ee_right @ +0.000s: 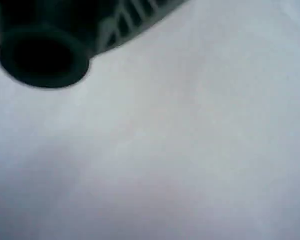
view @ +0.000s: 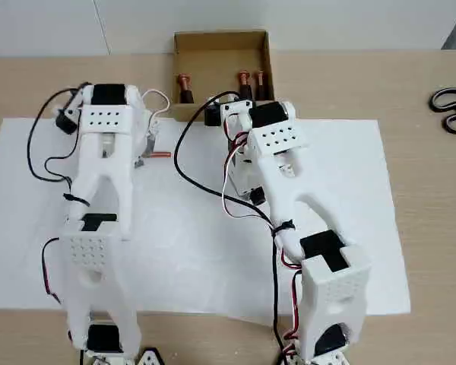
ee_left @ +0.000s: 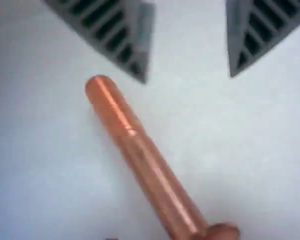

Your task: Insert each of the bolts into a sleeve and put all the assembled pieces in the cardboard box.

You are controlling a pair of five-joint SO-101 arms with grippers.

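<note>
- Beside left hand (ee_left: 187,74), released, at its 3 o'clock: bolt (ee_left: 140,155) lay flat on paper (view: 182,251).
- Right hand (view: 245,182) grasped sleeve (ee_right: 42,57); cardboard box (view: 184,46) stood at its 12 o'clock.
- Advised: centre jaws over shank, close squarely.

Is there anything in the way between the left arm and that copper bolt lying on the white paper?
Nothing visible stands in the way. The left end effector hangs open just above the copper-coloured metal bolt, which lies flat on the white paper sheet with bare paper around it.
</note>
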